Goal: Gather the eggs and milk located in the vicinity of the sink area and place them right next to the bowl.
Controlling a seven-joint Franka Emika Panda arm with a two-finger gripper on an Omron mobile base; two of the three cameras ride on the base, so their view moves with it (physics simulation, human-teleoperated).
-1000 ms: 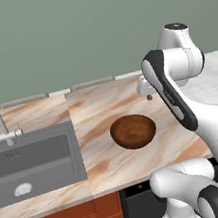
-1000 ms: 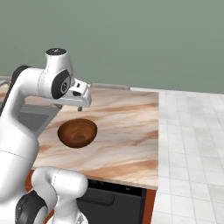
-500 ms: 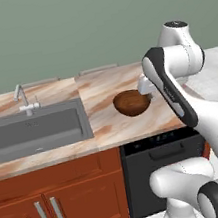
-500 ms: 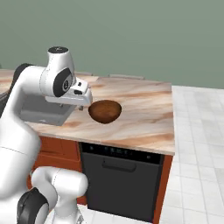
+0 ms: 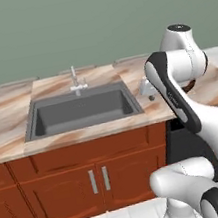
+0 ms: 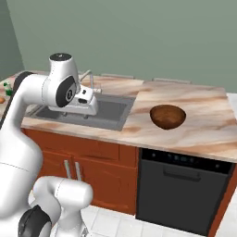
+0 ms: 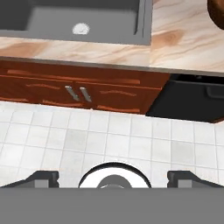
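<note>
The dark grey sink (image 5: 81,111) with its slim tap (image 5: 74,79) lies in the middle of the left base view. In the right base view, the sink (image 6: 111,111) sits left of the brown bowl (image 6: 167,115). My gripper (image 6: 90,107) hangs over the floor in front of the sink's right part, short of the counter's front edge (image 5: 146,89). In the hand view, the gripper (image 7: 113,177) is open, its fingertips (image 7: 41,177) wide apart with nothing between them. The sink (image 7: 109,22) and a sliver of the bowl (image 7: 217,11) lie at the top. At the far left edge of the right base view sit a small orange egg (image 6: 2,99) and a green-topped bit of milk (image 6: 6,88).
Reddish wooden cabinet doors (image 5: 98,179) stand under the sink. A black dishwasher (image 6: 185,185) stands under the bowl's stretch of counter. White floor tiles (image 7: 109,135) lie below the hand. The arm hides the counter to the right in the left base view.
The whole picture has shifted: the base has driven left along the counter, so the sink now lies ahead and the bowl off to the right. The gripper stays open.
</note>
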